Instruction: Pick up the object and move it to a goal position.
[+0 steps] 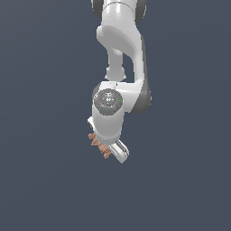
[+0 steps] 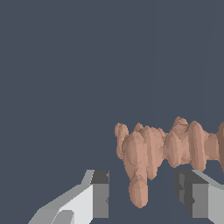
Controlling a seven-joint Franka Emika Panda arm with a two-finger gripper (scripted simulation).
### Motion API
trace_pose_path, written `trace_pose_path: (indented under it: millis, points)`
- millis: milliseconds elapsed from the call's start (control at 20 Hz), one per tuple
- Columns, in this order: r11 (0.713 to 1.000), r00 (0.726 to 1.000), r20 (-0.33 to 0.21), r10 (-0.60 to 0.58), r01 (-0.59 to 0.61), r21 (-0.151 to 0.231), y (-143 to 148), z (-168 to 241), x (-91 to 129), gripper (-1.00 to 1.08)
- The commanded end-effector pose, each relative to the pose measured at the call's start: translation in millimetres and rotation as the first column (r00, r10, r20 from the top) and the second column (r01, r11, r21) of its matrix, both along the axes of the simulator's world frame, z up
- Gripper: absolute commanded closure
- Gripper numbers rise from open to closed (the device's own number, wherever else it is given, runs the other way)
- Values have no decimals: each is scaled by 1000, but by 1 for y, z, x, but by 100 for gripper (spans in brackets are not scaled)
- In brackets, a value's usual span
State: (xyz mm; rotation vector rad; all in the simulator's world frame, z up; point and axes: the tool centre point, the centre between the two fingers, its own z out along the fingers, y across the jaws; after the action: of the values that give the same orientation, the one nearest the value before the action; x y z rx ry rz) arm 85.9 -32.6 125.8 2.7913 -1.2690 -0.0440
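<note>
Wrist view is showing the claw [image 2: 142, 199] spread, straddling one end of the object [image 2: 162, 148] without pinching; grasp step pending, next needing jaws closing before lifting goalward.

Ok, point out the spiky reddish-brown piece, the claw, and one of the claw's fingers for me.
Spiky piece [image 2: 148, 148]: wrist view, on its ridged middle.
Claw [image 2: 142, 197]: wrist view, midway between the two fingertips.
Finger [image 2: 99, 199]: wrist view, on the grey pad face of one finger.
</note>
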Motion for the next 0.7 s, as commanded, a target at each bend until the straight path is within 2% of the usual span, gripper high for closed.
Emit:
trace_pose_path:
  millis: [0,250,300,650]
  points:
    - [1000,1000,-2,-2,2,0,-1,-11,-1,-20]
    - [1000,1000,-1,-4,4,-1,-2,-23,-2,-20]
    - [1000,1000,-1,-4,4,-1,-2,-23,-2,108]
    - [1000,1000,-1,-4,4,-1,-2,-23,-2,108]
